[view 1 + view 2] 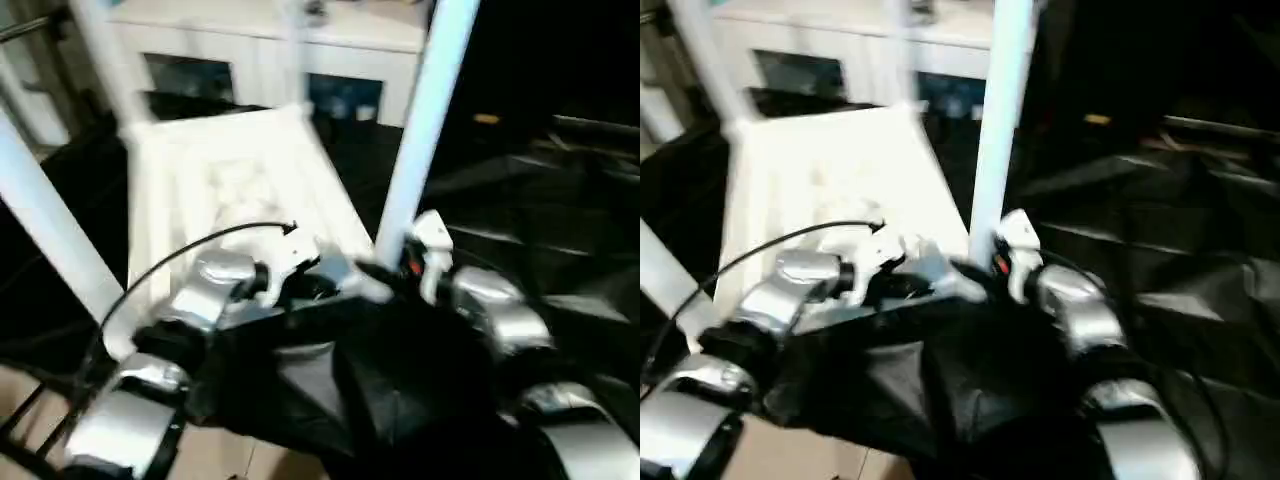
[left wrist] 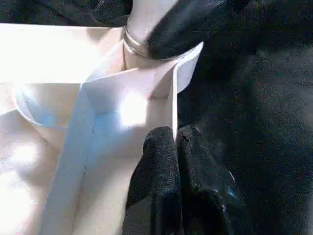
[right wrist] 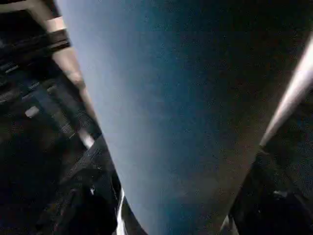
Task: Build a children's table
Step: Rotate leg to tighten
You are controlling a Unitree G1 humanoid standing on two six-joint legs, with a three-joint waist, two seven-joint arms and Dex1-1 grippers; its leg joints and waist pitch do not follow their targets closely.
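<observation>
The white tabletop [image 1: 230,180] lies upside down on black cloth, ribs facing up. Four white legs stand in its corner sockets: one at the near right [image 1: 420,120], one at the near left [image 1: 50,230] and two at the back [image 1: 100,50]. My left gripper [image 2: 175,147] is shut on the tabletop's thin side wall [image 2: 173,107], just beside the near right socket. My right gripper [image 1: 400,265] is at the base of the near right leg [image 3: 171,112], closed, with its jaws either side of the tube. One of its black fingers [image 2: 195,24] lies against the leg above the socket.
A white cabinet with glass doors [image 1: 250,50] stands right behind the tabletop. Crumpled black cloth [image 1: 540,200] covers the ground to the right and under my arms. A strip of tan floor [image 1: 230,455] shows at the near left. A black cable [image 1: 170,260] loops over my left forearm.
</observation>
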